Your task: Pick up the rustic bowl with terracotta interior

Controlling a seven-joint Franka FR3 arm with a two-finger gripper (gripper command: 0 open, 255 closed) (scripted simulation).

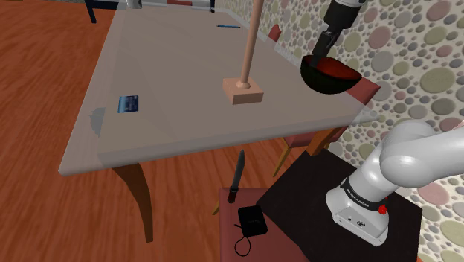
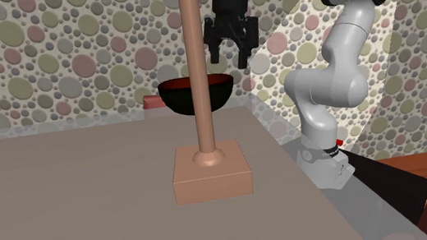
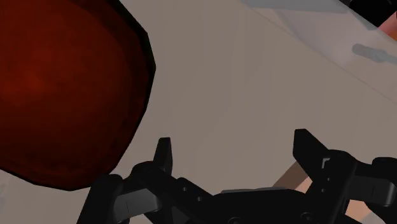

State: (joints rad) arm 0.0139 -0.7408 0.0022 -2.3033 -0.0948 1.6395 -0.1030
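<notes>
**Bowl at the worktop's edge, open tool above it**

A round bowl (image 1: 332,74) — black outside, deep red inside — is seen at the edge of the pale worktop (image 1: 171,67) that runs along the dotted wall (image 1: 416,59). Whether its base touches the surface cannot be told. In the second exterior view the bowl (image 2: 176,98) is partly hidden behind a tall wooden post (image 2: 194,59).

The tool (image 2: 230,55) is held above the bowl's rim, toward that view's right, and a small gap is seen there between fingertips and rim. In the wrist view the tool (image 3: 233,140) is shown with its two fingers well apart and only bare worktop between them. The bowl (image 3: 57,89) lies outside one finger and is not gripped.

The post is set upright in a square block (image 1: 243,91) that stands on the worktop near the bowl. A small blue card (image 1: 129,103) is laid flat well apart from both, toward the shoulder view's left. The white arm (image 1: 405,160) is mounted on a black stand (image 1: 297,193) beside the worktop's corner — a wooden floor (image 1: 44,89) is seen around it.
</notes>
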